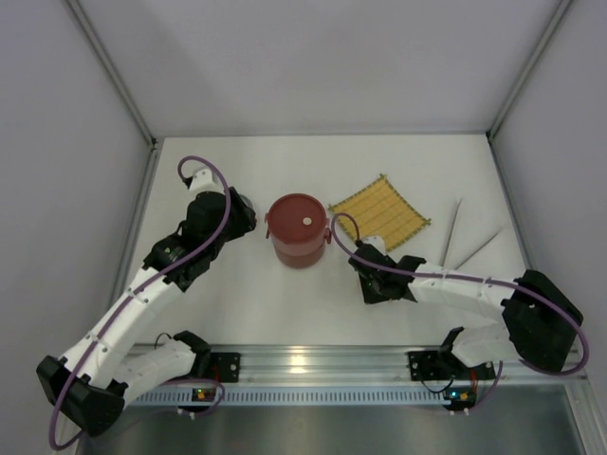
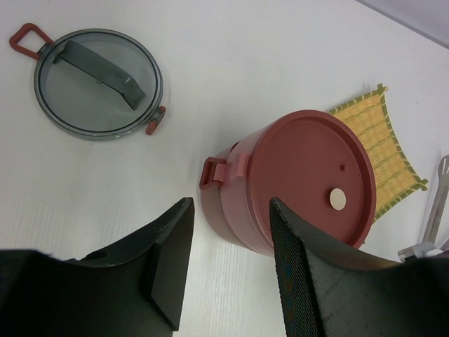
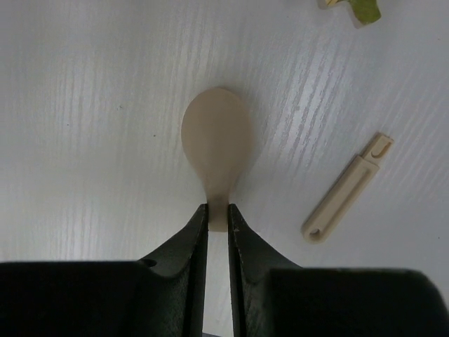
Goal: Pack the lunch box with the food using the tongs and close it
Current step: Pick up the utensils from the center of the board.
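Note:
The maroon lunch box point(image 1: 302, 230) stands stacked in the middle of the table, its flat lid with the pale dot on top point(image 2: 302, 175). My left gripper point(image 1: 242, 213) hovers just left of it, open and empty point(image 2: 230, 210). The silvery tongs point(image 1: 452, 232) lie in a V to the right of the yellow mat, untouched; their end shows in the left wrist view point(image 2: 435, 203). My right gripper point(image 1: 365, 268) is low over the table in front of the box, shut point(image 3: 217, 210) on the short stem of a beige spoon point(image 3: 216, 137). No food shows.
The yellow woven mat point(image 1: 379, 213) lies right of the box. A grey see-through lid with red clips point(image 2: 98, 84) rests on the table beyond the left gripper. A short beige stick point(image 3: 347, 188) lies right of the spoon. A green-and-pale scrap point(image 3: 358, 7) is cut by the frame edge.

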`<state>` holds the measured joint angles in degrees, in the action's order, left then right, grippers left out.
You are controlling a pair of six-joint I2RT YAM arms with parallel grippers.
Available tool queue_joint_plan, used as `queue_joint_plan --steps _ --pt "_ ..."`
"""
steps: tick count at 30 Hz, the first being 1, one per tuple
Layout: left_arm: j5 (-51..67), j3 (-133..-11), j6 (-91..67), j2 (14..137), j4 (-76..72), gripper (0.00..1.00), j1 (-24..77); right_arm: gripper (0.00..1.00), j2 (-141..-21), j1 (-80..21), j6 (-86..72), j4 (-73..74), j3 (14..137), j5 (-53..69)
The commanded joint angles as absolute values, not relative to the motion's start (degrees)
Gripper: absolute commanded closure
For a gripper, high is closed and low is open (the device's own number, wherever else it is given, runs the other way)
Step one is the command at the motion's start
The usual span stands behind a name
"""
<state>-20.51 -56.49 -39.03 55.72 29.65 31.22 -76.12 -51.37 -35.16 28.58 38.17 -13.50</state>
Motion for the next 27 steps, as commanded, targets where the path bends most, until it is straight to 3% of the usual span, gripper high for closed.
queue_joint_plan --steps 1,13,27 --pt "-20.7 -58.6 -38.7 55.1 28.6 0.48 31.4 0.87 -72.8 -52.4 -35.8 32.0 40.3 -15.7" --pt "-20.3 -58.5 -38.8 55.5 28.2 0.48 31.4 0.87 -67.2 -52.4 -33.6 41.4 50.3 -20.1" --pt "-20.0 -58.4 -38.8 56.1 28.0 0.48 31.4 0.87 -75.1 -52.4 -26.8 47.6 77.9 -22.1"
